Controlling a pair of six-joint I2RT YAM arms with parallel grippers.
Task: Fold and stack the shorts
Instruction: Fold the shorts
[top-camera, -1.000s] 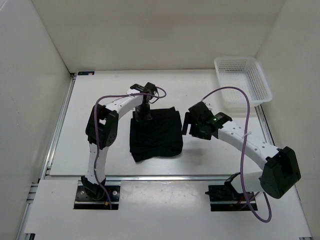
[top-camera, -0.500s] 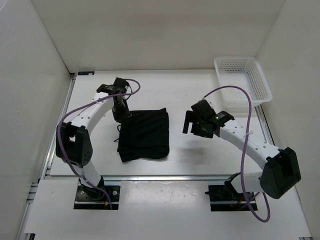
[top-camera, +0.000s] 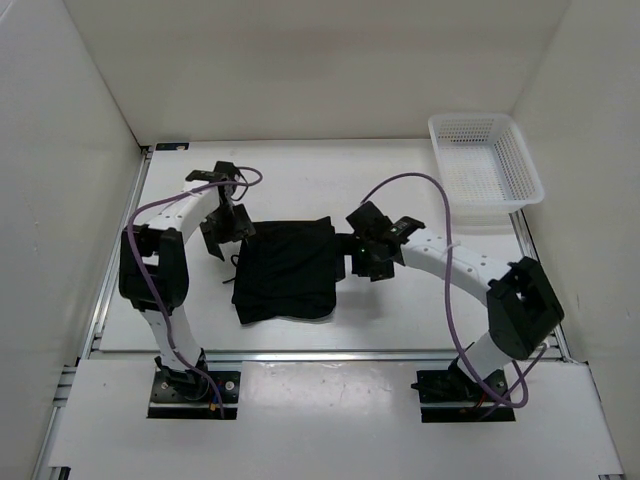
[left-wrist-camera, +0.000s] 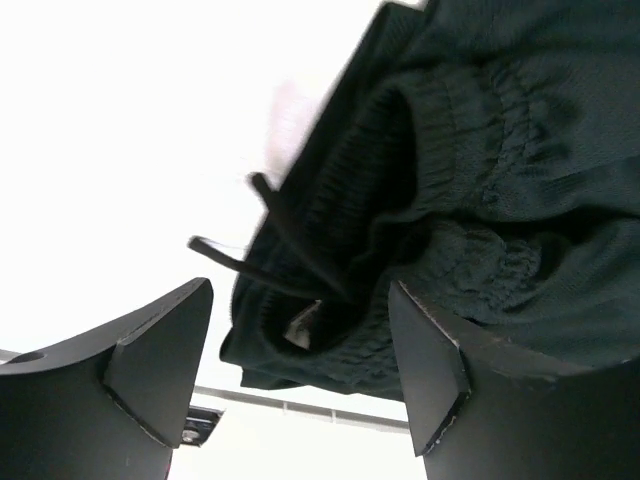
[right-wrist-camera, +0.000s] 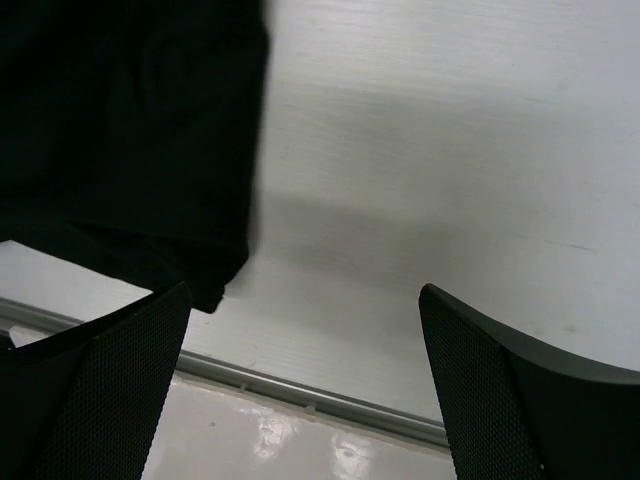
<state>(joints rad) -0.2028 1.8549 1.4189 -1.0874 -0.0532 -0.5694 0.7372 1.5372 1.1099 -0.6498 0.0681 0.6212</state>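
The black shorts (top-camera: 287, 270) lie folded into a rough rectangle on the white table, between the two arms. In the left wrist view their gathered elastic waistband (left-wrist-camera: 480, 190) and thin drawstring loop (left-wrist-camera: 262, 262) lie just beyond my fingers. My left gripper (top-camera: 217, 238) (left-wrist-camera: 300, 385) hovers at the shorts' upper left edge, open, holding nothing. At the shorts' right edge my right gripper (top-camera: 361, 262) (right-wrist-camera: 305, 395) stands wide open over bare table. The cloth's corner (right-wrist-camera: 130, 140) shows at the upper left of the right wrist view.
A white mesh basket (top-camera: 487, 168) stands at the back right corner. White walls close in the left, back and right sides. A metal rail (top-camera: 330, 353) runs along the table's near edge, just beyond the arm bases.
My left gripper dragged the shorts leftward, then opened and let go of them. The right arm swung left, up to the shorts' right edge.
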